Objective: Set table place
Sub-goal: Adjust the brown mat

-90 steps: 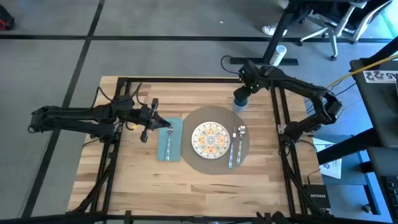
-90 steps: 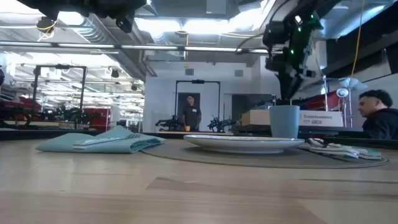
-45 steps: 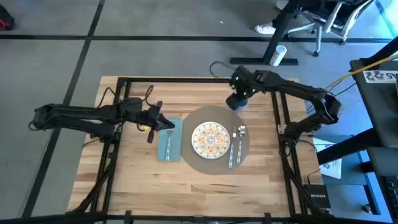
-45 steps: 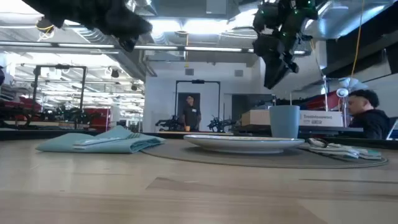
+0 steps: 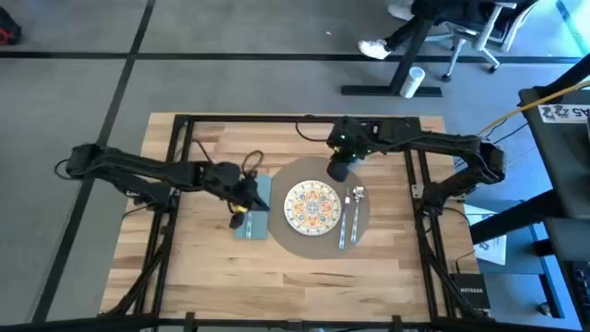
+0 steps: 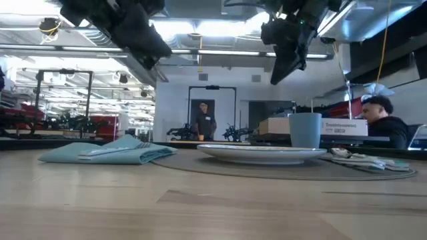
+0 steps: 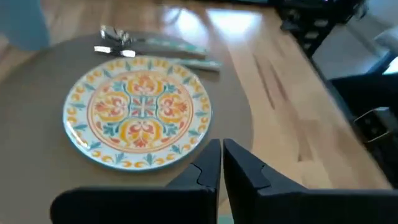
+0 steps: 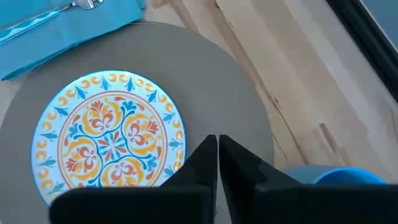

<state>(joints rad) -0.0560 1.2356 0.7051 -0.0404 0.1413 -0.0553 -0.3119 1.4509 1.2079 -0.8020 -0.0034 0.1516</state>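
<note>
The round grey-brown place [image 5: 361, 219] lies on the light-wood table [image 5: 203, 267]. On it sit a patterned plate [image 5: 312, 205] and, to the plate's right, a knife and spoon [image 5: 350, 217]. A teal napkin [image 5: 256, 219] with a fork [image 8: 79, 5] on it lies left of the place. A blue cup [image 6: 305, 130] stands at the place's far edge. My left gripper [image 7: 221, 163] hovers shut over the napkin [image 6: 107, 152]. My right gripper [image 8: 217, 158] hovers shut above the place's far edge, beside the cup [image 8: 339, 177].
A black metal frame [image 5: 277, 119] borders the table. Bare wood lies along the near edge [image 5: 277, 277] and at the left. A person [image 6: 383, 123] sits beyond the table on the right, and another stands far back in the room [image 6: 203, 120].
My right gripper has risen from the cup and gone toward the table's left and near edge, over the place's far rim. My left gripper has gone toward the table's right edge, over the napkin. The cup, plate and cutlery have stayed put.
</note>
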